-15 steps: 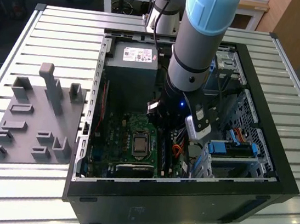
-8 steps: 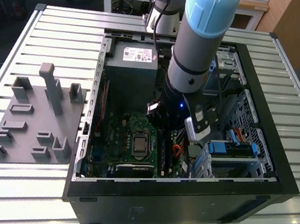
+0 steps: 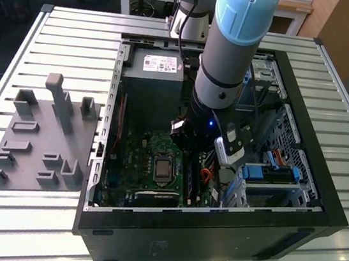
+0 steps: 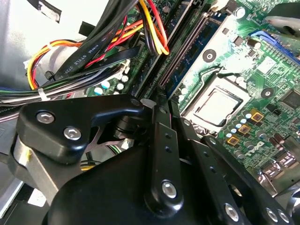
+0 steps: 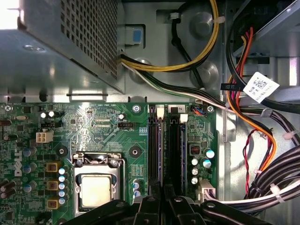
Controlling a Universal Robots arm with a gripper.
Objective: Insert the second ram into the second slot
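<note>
The arm reaches down into the open computer case, and the gripper hangs low over the motherboard, right at the near end of the pair of memory slots. Whether the gripper is spread or clamped on anything cannot be told from these views.

In the first wrist view a thin dark-blue edge runs along the slot nearer to the processor socket. This looks to be the second ram, standing on edge in its slot rather than lying loose. One end of it reaches the white latch; the other end passes under the gripper and is hidden there. So the stick extends straight away from the gripper, with the gripper on or just above its near end. In the second wrist view the gripper points along the same line of slots, and the cable bundle sits just beside them.

Judged from this, the work is at the seating stage. Doing it well would mean pushing straight down along the board's normal – no rocking sideways – with the stick square in its channel. The force should be spread so both ends sink level until the end latches snap in. The loose cables nearby should be kept from slipping under the stick
</note>
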